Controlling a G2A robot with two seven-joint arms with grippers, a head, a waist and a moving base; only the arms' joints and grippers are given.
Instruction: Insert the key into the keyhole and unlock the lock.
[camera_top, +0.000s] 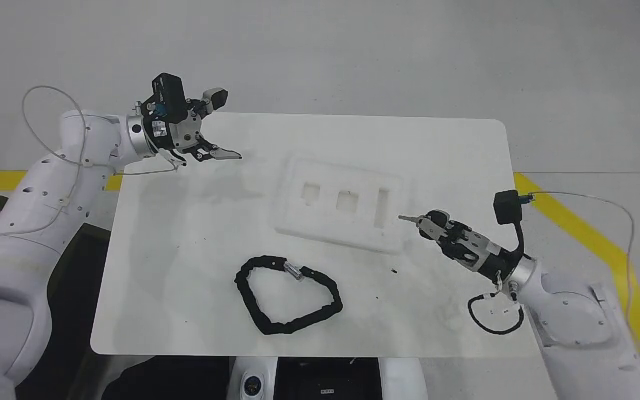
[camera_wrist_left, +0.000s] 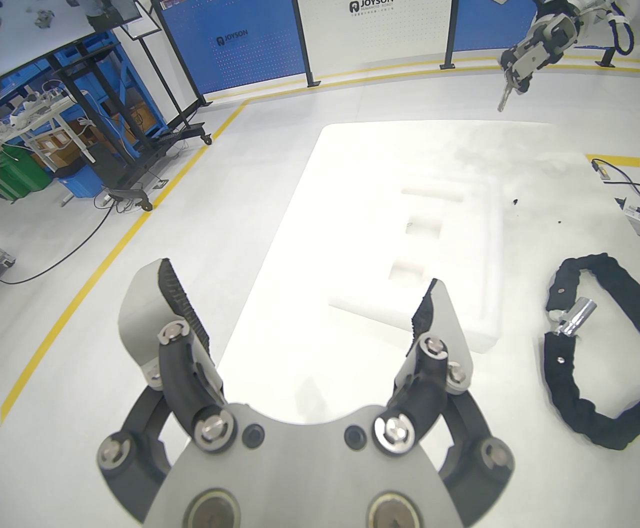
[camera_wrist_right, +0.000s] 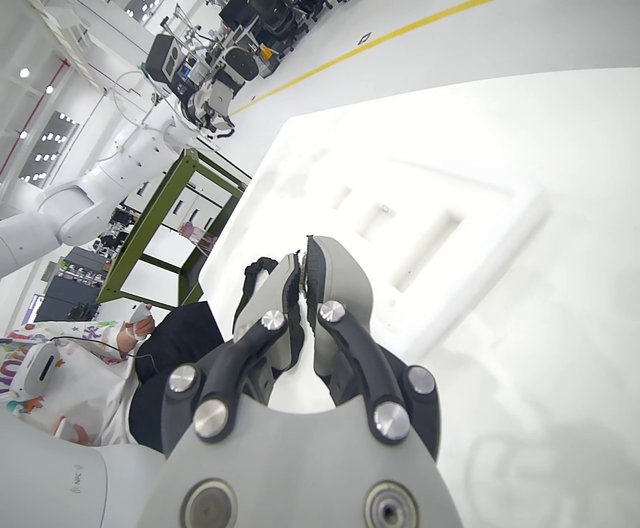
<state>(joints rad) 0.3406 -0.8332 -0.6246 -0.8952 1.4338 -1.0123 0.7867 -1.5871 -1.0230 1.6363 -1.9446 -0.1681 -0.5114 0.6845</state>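
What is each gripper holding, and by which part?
Right gripper pinches the key by its head, blade sticking out. Left gripper is open, holding nothing.

top: overhead, facing down on table (camera_top: 180, 280) | wrists: close, low, oblique | shared: foam tray (camera_top: 340, 232)

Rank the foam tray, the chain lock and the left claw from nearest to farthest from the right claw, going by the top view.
Measured from the right claw, which is shut on the key:
1. Foam tray, right beside the claw at mid-table.
2. Chain lock, lying nearer the robot's edge of the table.
3. Left claw, open, over the far opposite corner.
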